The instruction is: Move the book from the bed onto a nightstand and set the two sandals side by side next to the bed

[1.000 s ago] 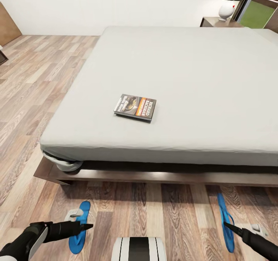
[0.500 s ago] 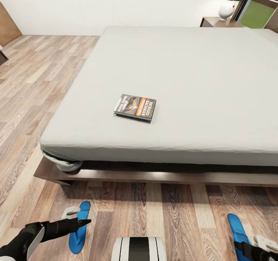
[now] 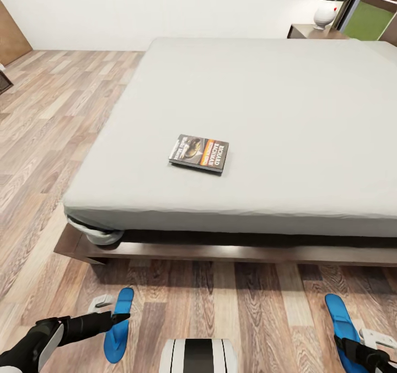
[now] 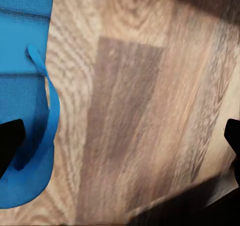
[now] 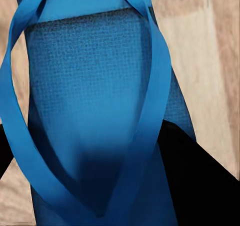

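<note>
The right gripper (image 3: 343, 344) sits low over the right sandal (image 3: 341, 321), whose long axis runs toward the bed (image 3: 264, 113); its jaws straddle the sole, grip unclear. The left gripper (image 3: 125, 316), jaws spread, hovers beside the left sandal (image 3: 118, 331).

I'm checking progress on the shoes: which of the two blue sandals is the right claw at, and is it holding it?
The sandal at the right, by the bed. The right claw straddles its sole, but whether it grips it is unclear; the other sandal lies far left, beside the left claw.
</note>
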